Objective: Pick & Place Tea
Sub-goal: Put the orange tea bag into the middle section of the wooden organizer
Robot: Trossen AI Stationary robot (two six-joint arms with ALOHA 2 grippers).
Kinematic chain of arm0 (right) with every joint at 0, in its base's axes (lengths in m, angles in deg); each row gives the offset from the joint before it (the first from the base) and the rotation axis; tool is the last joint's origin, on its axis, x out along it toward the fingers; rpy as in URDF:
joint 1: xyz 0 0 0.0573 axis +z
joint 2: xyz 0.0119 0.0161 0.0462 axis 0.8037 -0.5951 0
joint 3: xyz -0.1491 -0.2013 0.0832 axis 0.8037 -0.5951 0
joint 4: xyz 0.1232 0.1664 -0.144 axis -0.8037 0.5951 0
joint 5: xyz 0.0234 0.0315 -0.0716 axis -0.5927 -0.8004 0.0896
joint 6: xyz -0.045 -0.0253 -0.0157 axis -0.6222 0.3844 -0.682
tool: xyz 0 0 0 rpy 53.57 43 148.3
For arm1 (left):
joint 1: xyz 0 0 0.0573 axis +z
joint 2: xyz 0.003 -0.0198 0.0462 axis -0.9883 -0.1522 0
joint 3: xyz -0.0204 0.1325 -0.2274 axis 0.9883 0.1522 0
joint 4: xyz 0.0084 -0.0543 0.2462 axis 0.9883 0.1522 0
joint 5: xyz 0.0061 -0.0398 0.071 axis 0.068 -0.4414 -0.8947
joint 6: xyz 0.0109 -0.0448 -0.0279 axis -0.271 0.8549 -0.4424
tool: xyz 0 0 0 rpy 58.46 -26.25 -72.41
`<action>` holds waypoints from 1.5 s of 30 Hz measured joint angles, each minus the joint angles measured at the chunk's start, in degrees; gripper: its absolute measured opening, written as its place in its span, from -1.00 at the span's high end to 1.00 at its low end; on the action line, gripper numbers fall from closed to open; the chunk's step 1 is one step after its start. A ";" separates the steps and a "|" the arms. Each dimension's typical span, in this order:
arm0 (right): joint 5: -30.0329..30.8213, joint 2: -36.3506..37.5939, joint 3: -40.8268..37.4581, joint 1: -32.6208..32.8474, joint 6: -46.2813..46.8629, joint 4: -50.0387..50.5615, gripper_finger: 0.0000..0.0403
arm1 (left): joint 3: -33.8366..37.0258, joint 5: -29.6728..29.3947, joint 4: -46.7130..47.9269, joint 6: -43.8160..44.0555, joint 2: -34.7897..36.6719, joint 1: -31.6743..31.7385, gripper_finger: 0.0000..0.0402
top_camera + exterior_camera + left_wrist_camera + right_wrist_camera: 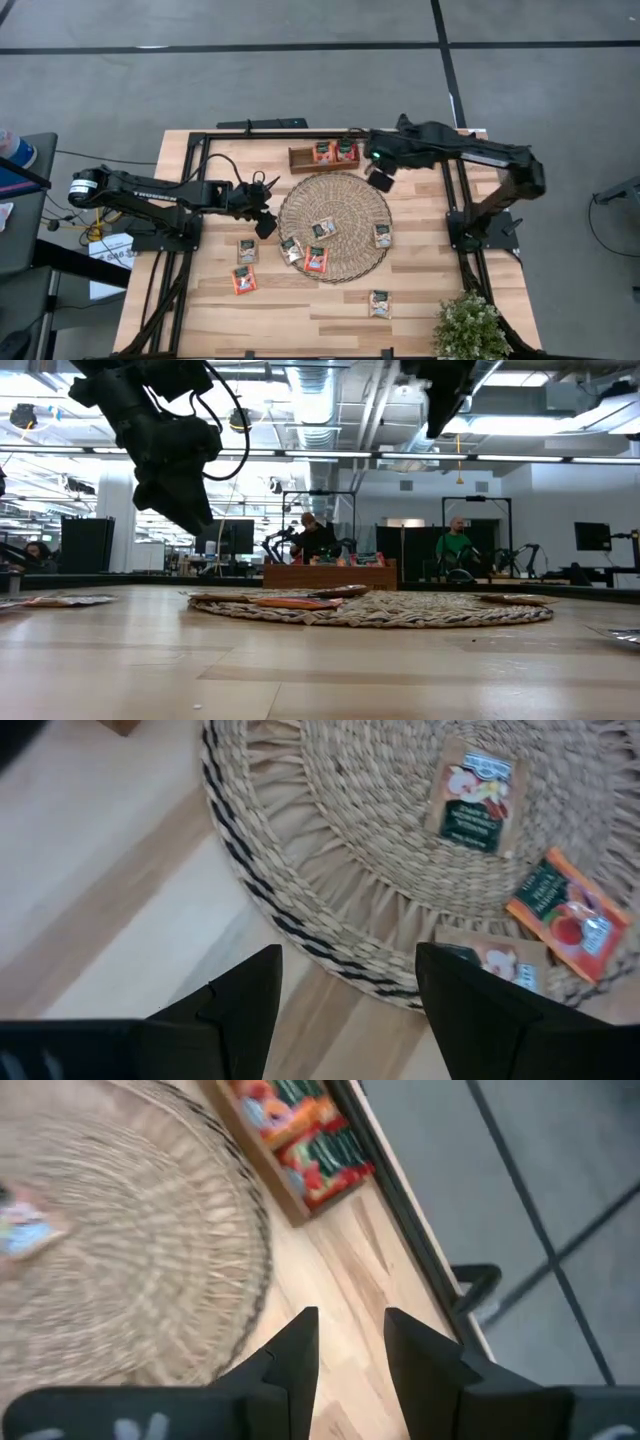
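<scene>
The wooden compartment tray [323, 158] sits at the far edge of the surface [330, 310], just beyond the round woven mat [334, 226]. The tray holds upright tea sachets [334, 152]: red and orange packets with dark green patches, packed side by side. In the right wrist view the same tray [262, 1167] shows its sachets [303, 1135] standing on edge.

The mat carries four loose sachets: a pale one near its centre [324, 228], a pale one [291, 250] and an orange one [317, 260] at its near-left rim, and a pale one [382, 235] at its right rim. The left wrist view shows three of these: the central pale sachet [476, 797], the orange sachet [566, 914], and the rim sachet [497, 961].

Three further sachets lie directly on the surface: a pale one [247, 250] and an orange one [244, 280] left of the mat, and a pale one [379, 303] in front of it.

The left tool [264, 221] hangs above the surface at the mat's left edge, fingers [250, 1010] spread wide, holding nothing. The right tool [380, 179] hangs above the surface between the tray and the mat's far-right rim. Its fingers [298, 1352] stand slightly apart with bare surface visible between them; it grips nothing.
</scene>
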 joint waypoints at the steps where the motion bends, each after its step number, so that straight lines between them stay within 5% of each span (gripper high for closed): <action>1: -0.02 1.71 -1.45 1.16 0.02 -0.73 0.46 | 0.00 0.76 -0.08 0.57 0.00 0.00 -0.11; 6: -0.63 11.80 -15.72 6.82 4.16 -7.90 0.46 | 0.00 3.15 -2.65 2.33 0.00 -1.01 -0.11; 18: -10.75 31.51 -50.40 21.32 30.80 -36.27 0.46 | -5.96 3.04 -9.42 2.24 -1.52 -5.59 -0.11; 31: -7.10 29.95 -58.52 29.82 33.56 -50.69 0.46 | -22.27 3.20 -4.26 -3.99 -18.42 -8.80 -0.11; 36: -7.34 28.87 -58.59 30.75 32.82 -51.22 0.46 | -28.96 8.52 3.71 -3.90 -26.94 -9.75 -0.11; 45: -7.76 28.21 -58.59 30.69 31.55 -53.56 0.46 | -30.47 12.32 4.34 -10.15 -32.19 -9.53 -0.11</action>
